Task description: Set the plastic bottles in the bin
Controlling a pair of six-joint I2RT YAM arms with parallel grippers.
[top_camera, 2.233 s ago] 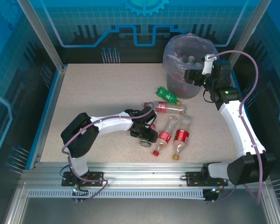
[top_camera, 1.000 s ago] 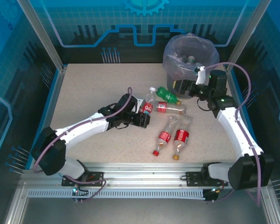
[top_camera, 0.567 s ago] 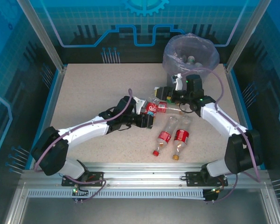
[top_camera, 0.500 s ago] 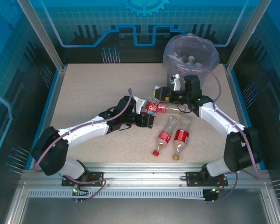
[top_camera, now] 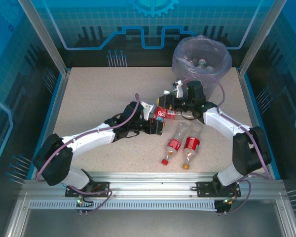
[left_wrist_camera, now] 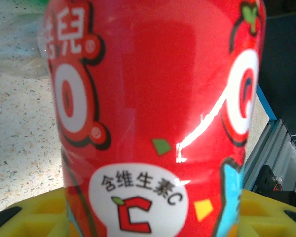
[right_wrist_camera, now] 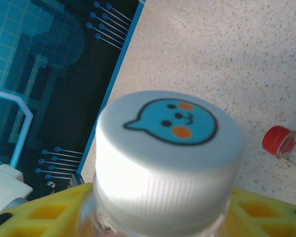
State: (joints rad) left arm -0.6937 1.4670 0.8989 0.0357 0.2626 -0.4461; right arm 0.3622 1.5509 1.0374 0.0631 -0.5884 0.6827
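A: Free room?
B: The table [top_camera: 89, 94] is bare at far left and left, so easy passage there.
A: Blockers?
B: Centre is crowded. The left arm [top_camera: 89, 136] lies across from near left, and the left gripper [top_camera: 156, 126] clamps a red-label bottle [top_camera: 160, 114]. The right arm [top_camera: 227, 123] arcs in from the right, with the right gripper [top_camera: 166, 101] just beside that bottle. There are two bottles [top_camera: 173, 144] lying near centre. The bin [top_camera: 180, 64] fills the far right, close behind the right arm.

The speckled beige table [top_camera: 98, 94] carried a bag-lined bin [top_camera: 212, 66] at its far right corner. Near the front edge two red-labelled bottles [top_camera: 173, 144] lay side by side, caps toward the near edge.
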